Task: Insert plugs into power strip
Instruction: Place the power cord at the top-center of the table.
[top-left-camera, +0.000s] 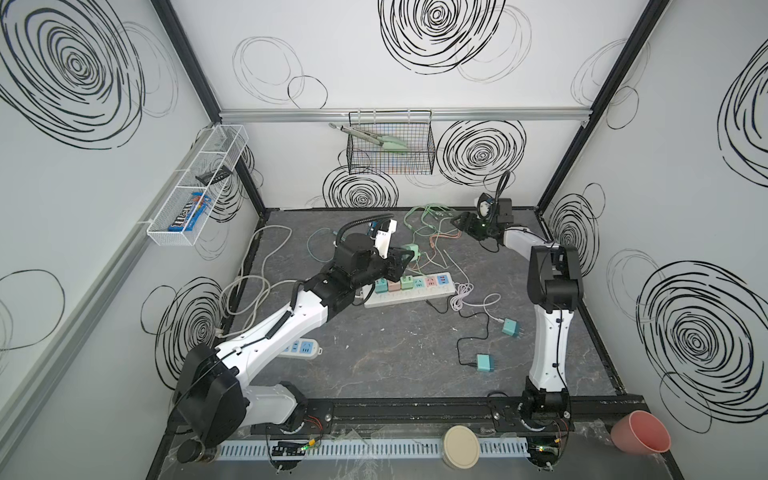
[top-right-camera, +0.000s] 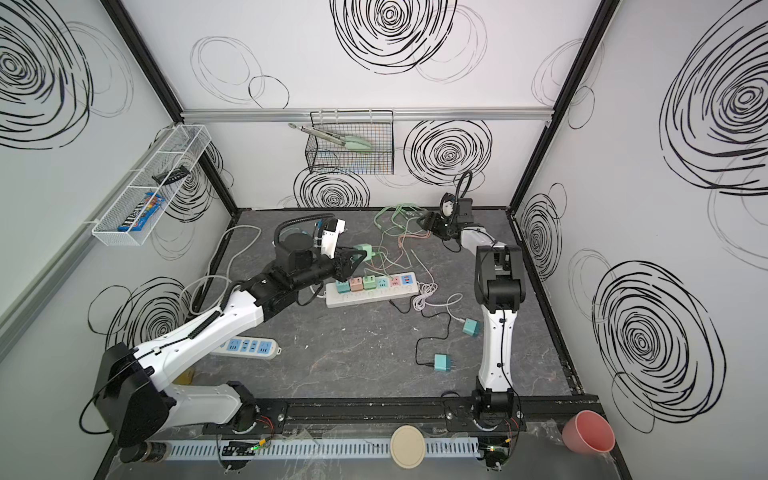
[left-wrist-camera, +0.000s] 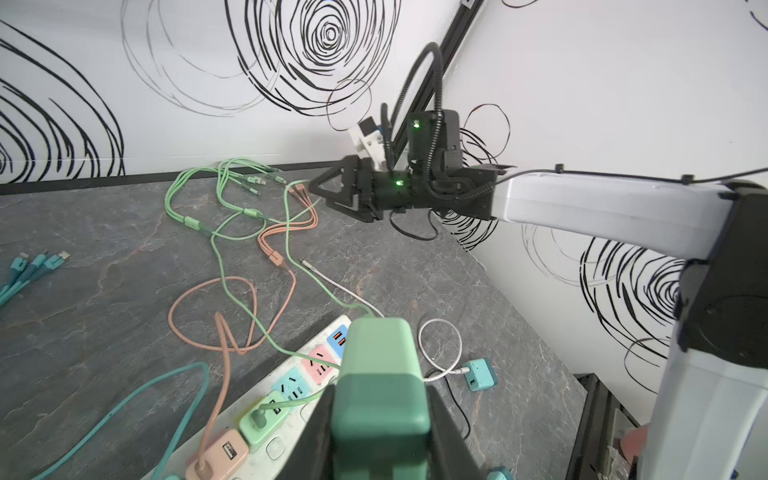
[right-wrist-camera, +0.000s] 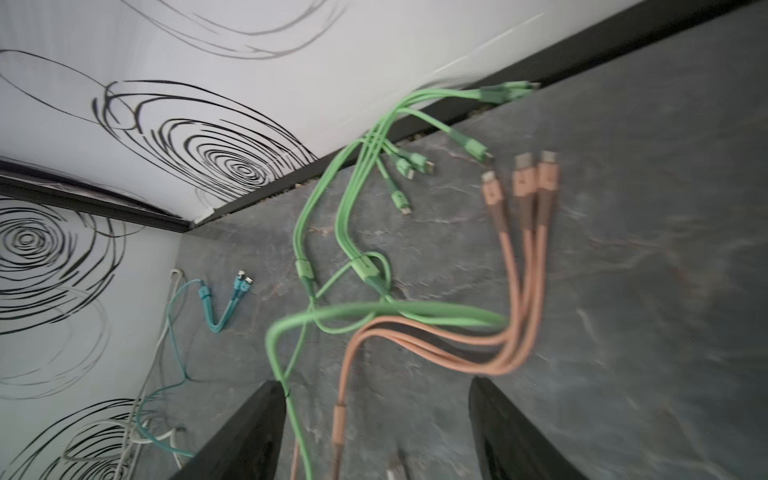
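Mint-green plug (left-wrist-camera: 380, 361): I keep it clamped in left end effector (top-left-camera: 402, 261), raised near power strip (top-left-camera: 415, 296), presumably for insertion; right end effector (right-wrist-camera: 376, 388) apart.

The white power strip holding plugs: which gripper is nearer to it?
Left. The left gripper, shut on a green plug, is just behind the power strip; the right gripper, open, is farther back over loose cables.

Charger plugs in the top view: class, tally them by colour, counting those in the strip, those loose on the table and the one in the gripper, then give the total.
Teal plugs: 3
Green plugs: 2
Pink plug: 1
Total: 6
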